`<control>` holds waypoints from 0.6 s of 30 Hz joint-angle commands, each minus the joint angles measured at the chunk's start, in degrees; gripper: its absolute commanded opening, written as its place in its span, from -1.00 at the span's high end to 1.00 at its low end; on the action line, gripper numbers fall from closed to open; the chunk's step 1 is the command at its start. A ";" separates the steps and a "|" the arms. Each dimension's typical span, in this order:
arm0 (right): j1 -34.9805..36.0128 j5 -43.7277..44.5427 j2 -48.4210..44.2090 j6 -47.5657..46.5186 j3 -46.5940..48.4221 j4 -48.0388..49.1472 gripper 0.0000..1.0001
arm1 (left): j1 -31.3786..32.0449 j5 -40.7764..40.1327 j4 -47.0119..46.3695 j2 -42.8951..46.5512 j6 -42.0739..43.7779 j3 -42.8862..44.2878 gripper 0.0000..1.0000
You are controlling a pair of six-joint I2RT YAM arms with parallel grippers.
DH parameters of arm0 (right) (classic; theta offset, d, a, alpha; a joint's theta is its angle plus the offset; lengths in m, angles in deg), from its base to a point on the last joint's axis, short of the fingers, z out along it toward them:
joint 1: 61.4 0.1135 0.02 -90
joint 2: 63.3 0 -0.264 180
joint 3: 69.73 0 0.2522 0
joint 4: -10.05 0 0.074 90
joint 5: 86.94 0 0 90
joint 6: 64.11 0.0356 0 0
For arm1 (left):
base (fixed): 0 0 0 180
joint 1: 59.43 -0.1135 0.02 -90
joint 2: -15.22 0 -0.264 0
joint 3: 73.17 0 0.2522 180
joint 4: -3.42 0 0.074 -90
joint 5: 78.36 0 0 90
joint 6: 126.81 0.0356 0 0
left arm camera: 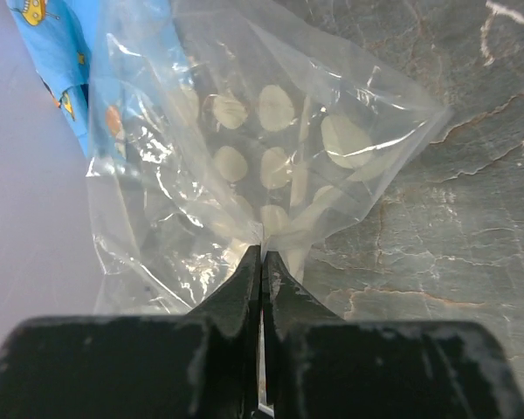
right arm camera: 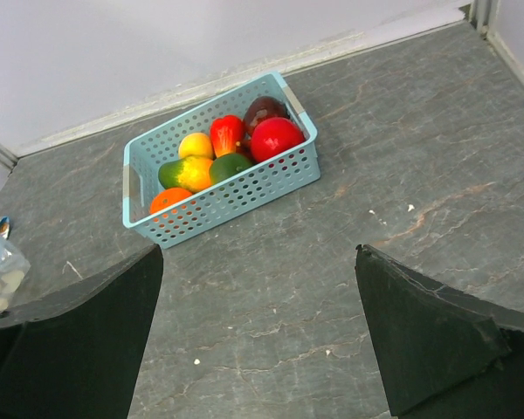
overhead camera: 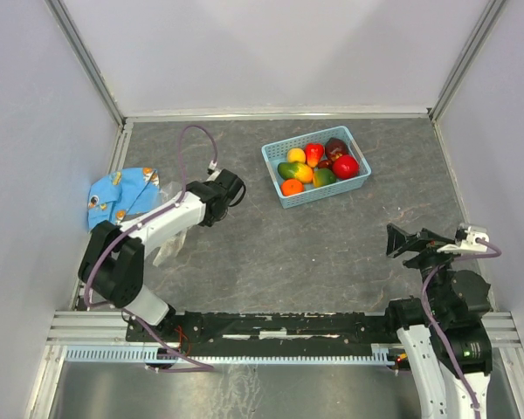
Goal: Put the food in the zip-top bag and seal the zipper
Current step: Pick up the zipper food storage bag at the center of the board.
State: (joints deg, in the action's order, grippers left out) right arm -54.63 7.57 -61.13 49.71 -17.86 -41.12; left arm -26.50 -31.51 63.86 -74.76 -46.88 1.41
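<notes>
**A:** Left wrist view: the left tool (left arm camera: 262, 255) is clenched on a fold of the clear bag (left arm camera: 279, 148), beside the blue cloth (left arm camera: 57, 78) at the left of the worktop (overhead camera: 288, 253).

**B:** And the food?

**A:** All the food (overhead camera: 345, 166) sits in the blue basket (overhead camera: 272, 177), well apart from the bag. The right tool (right arm camera: 255, 271) hangs spread wide, holding nothing.

**B:** So nothing's bagged. Is the zipper visible?

**A:** I can't make it out. I'd say filling and sealing are both left to do.
</notes>
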 commanded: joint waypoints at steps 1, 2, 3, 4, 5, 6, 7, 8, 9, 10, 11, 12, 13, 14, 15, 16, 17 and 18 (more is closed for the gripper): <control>0.34 -3.87 1.96 1.95 -1.26 4.37 -0.98 | 0.12 1.06 -0.72 7.68 -4.40 3.52 0.95; 0.33 -4.43 2.67 2.30 -1.61 4.89 -0.98 | 0.06 2.09 -0.91 9.30 -5.42 3.67 0.95; 0.33 -5.12 3.54 2.64 -1.86 5.35 -0.98 | 0.05 3.84 -1.54 11.01 -6.23 3.71 0.95; 0.33 -6.00 4.52 2.93 -2.14 5.86 -0.98 | 0.07 6.23 -2.60 12.62 -7.02 3.59 0.95; 0.35 -6.98 5.59 3.36 -2.42 6.47 -0.98 | 0.11 8.16 -4.14 14.37 -8.19 3.26 0.95; 0.31 -7.95 6.70 3.87 -2.80 7.23 -0.98 | 0.10 10.48 -5.41 15.97 -9.54 2.88 0.95; 0.33 -9.38 7.82 4.37 -3.34 8.54 -0.98 | 0.09 12.74 -6.92 17.62 -10.84 2.31 0.95; 0.35 -11.21 8.80 4.85 -4.32 10.40 -0.98 | 0.09 14.28 -8.00 19.11 -12.31 1.81 0.95; 0.34 -12.95 9.72 5.29 -5.52 12.45 -0.98 | 0.07 15.40 -9.21 20.59 -14.05 1.36 0.95; 0.34 -14.52 10.74 5.76 -6.50 14.45 -0.98 | 0.06 16.40 -10.42 22.09 -15.78 0.85 0.95; 0.35 -15.87 11.68 6.30 -7.43 16.27 -0.98 | 0.08 17.42 -11.59 23.25 -17.75 0.21 0.95; 0.40 -17.10 12.76 6.90 -8.29 18.20 -0.98 | 0.06 18.29 -12.81 24.46 -19.90 -0.34 0.95; 0.32 -18.38 13.83 7.84 -9.11 20.16 -0.98 | 0.03 19.42 -14.09 25.59 -21.71 -1.15 0.95; 0.35 -19.65 14.99 8.59 -9.97 22.30 -0.98 | 0.05 20.33 -15.40 26.60 -23.80 -2.00 0.95; 0.40 -20.97 16.27 9.30 -10.66 24.46 -0.98 | 0.08 20.91 -16.61 27.95 -26.11 -3.00 0.95; 0.44 -22.35 17.60 9.89 -11.29 26.62 -0.98 | 0.04 21.42 -17.79 28.85 -28.40 -4.10 0.95; 0.49 -23.86 19.36 10.34 -11.72 28.79 -0.98 | -0.01 22.56 -19.07 29.91 -30.46 -5.09 0.95; 0.61 -25.19 22.07 10.79 -12.15 30.72 -0.98 | 0.03 23.70 -20.26 30.85 -32.48 -6.23 0.95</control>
State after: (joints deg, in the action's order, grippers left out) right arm -54.61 -10.04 -44.38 57.09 -29.05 -23.90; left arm -26.50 -13.18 51.58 -47.37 -66.63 -1.34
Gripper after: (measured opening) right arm 0.990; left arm 0.035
